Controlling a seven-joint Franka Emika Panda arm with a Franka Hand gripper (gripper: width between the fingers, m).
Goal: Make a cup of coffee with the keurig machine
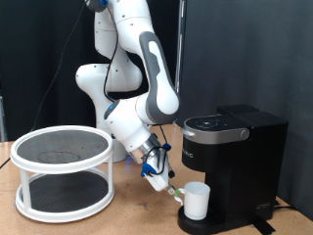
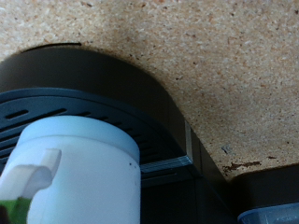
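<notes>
The gripper [image 1: 172,190] hung just left of the cup [image 1: 197,200]; its opening could not be judged. The cup stood on the keurig machine's [image 1: 230,162] drip base. Only the wrist view showed the ribbed grate [image 2: 65,110]; the cup's rim was cropped there.

A white two-tier round rack [image 1: 63,172] with dark mesh shelves stands on the wooden table [image 1: 127,211] at the exterior view's left, its upper ring held above the lower one by white posts. The table is a speckled particle-board surface [image 2: 215,65], seen close up in the wrist view, where a sliver of something blue [image 2: 271,214] shows at the frame's corner, too cropped to identify. Behind everything hangs a black curtain [image 1: 245,49], with a black cable [image 1: 61,69] trailing down in front of it near the exterior view's left.
</notes>
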